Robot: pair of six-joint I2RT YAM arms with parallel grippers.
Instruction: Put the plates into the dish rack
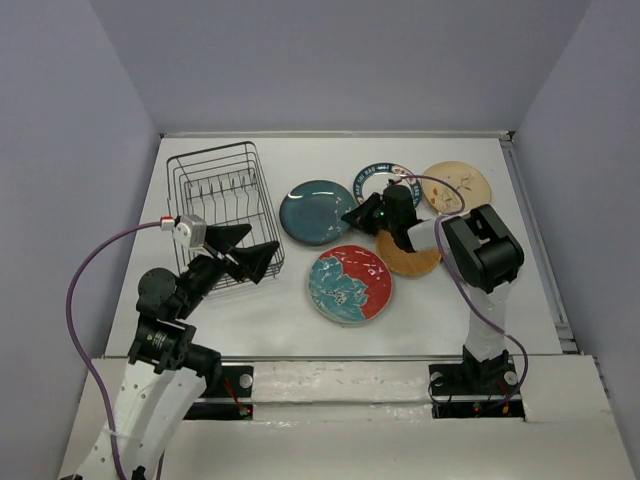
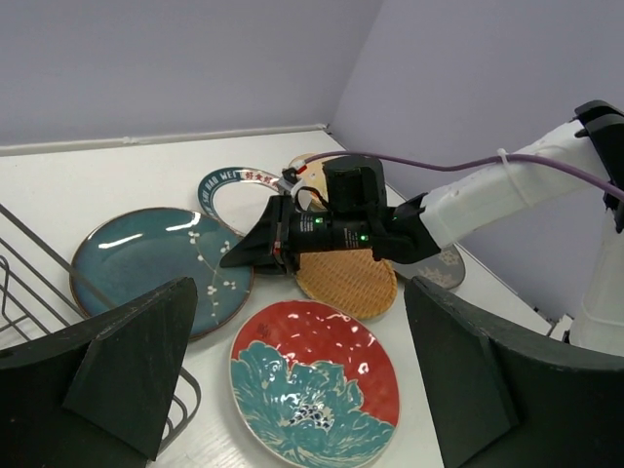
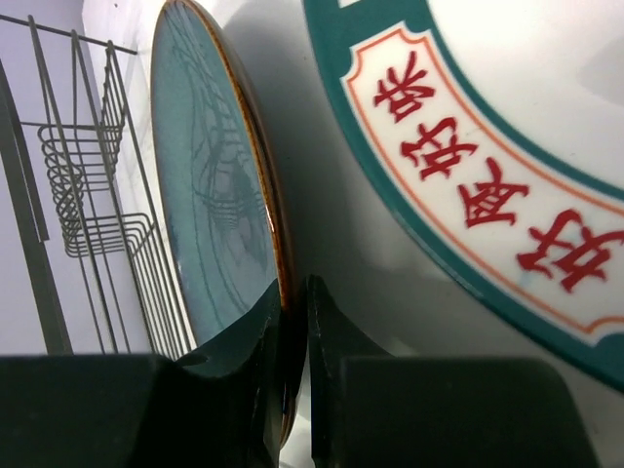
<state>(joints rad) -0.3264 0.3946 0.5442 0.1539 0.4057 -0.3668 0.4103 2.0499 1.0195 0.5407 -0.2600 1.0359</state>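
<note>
right gripper (image 3: 295, 292) clamped on rim of round dark teal plate (image 3: 210, 195), left gripper (image 1: 247, 250) spread wide by dark wire dish rack (image 1: 215, 185)

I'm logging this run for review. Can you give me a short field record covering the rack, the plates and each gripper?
dish rack: no plates in it
plates outside rack: teal plate, white plate with red lettering, cream plate, orange plate, red-and-teal plate
right gripper: closed on the teal plate's rim
left gripper: open, empty, by the rack's near right corner
plates loaded: none
</note>
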